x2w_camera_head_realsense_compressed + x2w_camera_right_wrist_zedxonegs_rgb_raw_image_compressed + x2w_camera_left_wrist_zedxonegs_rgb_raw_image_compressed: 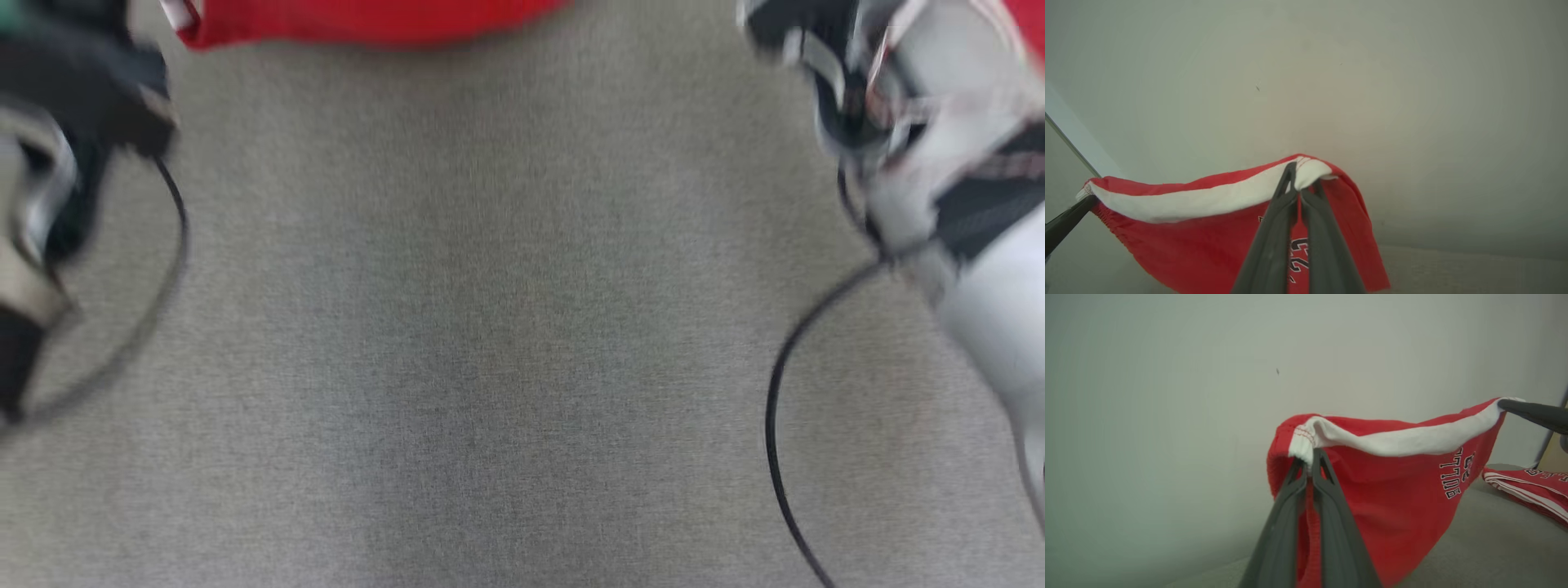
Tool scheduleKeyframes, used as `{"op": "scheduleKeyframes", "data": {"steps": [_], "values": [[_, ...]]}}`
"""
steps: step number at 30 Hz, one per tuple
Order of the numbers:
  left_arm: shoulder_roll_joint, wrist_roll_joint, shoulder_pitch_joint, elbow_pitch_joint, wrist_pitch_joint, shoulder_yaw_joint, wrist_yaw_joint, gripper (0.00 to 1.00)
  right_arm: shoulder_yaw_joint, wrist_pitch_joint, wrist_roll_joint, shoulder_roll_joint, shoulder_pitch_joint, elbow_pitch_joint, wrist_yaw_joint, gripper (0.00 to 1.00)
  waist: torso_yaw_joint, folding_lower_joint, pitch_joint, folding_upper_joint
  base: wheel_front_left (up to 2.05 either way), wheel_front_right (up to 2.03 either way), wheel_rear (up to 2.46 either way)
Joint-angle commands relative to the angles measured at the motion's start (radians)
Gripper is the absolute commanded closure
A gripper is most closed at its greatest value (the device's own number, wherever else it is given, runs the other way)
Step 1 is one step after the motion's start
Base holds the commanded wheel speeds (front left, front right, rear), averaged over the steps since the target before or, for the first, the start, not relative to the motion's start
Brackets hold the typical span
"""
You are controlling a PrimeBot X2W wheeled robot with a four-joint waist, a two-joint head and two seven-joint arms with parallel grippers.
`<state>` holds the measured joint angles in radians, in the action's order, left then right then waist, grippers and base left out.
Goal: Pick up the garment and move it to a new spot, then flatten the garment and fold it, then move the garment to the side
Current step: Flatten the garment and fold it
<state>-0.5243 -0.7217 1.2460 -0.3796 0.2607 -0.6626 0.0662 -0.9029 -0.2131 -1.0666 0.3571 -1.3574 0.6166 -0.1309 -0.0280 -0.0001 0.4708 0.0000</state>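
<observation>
The left gripper (1310, 457) is pinching one corner of the red garment (1392, 494). Its two dark fingers are pressing together on the stitched end of the white band (1400, 441) running along the garment's upper edge, and red cloth is also showing between the fingers lower down. The right gripper (1302, 179) is doing the same at the opposite corner, its fingers closing tight on the other end of that band. The garment is therefore hanging stretched between the two, left corner in the left gripper and right corner in the right. The band is sagging a little in the middle, and the red body is draping down below it toward the grey cloth surface (490, 343); whether the lower hem is touching that surface I cannot tell. Dark, white-edged lettering (1455, 475) is showing on the right part of the garment, turned sideways in the left wrist view. In the blurred head view the garment is showing as a red strip at the far edge, beyond the middle of the surface. There the left forearm (41, 188) is reaching along the left side and the right forearm (980, 302) along the right, each trailing a thin black cable (771, 425). A plain pale wall (1167, 396) is standing behind the garment. A second red garment (1531, 484), folded flat with white stripes, is resting on the surface to the right, apart from the held one.
</observation>
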Motion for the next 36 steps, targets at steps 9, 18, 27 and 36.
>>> {"op": "scheduleKeyframes", "data": {"steps": [9, 18, 27, 36], "values": [[-0.016, -0.011, -0.441, 0.314, 0.006, 0.087, -0.135, 1.0, -0.006, -0.037, -0.035, 0.134, 0.387, -0.24, 0.001, 1.0, -0.007, 0.0001, -0.15, 0.0, 0.0, 0.0, 0.0], [0.07, 0.073, -0.814, 0.475, 0.005, 0.169, -0.204, 1.0, 0.054, -0.026, -0.051, 0.235, 0.725, -0.424, 0.001, 1.0, 0.009, 0.0001, -0.213, 0.0, 0.0, 0.0, 0.0], [0.153, 0.163, -1.059, 0.439, 0.005, 0.216, -0.17, 1.0, 0.127, 0.068, -0.037, 0.3, 1.016, -0.566, 0.001, 1.0, 0.022, 0.0001, -0.277, 0.0, 0.0, 0.0, 0.0], [0.182, 0.254, -1.24, 0.388, 0.005, 0.252, -0.155, 1.0, 0.215, 0.222, -0.033, 0.311, 1.258, -0.654, 0.001, 1.0, 0.05, 0.0001, -0.339, 0.0, 0.0, 0.0, 0.0]]}}
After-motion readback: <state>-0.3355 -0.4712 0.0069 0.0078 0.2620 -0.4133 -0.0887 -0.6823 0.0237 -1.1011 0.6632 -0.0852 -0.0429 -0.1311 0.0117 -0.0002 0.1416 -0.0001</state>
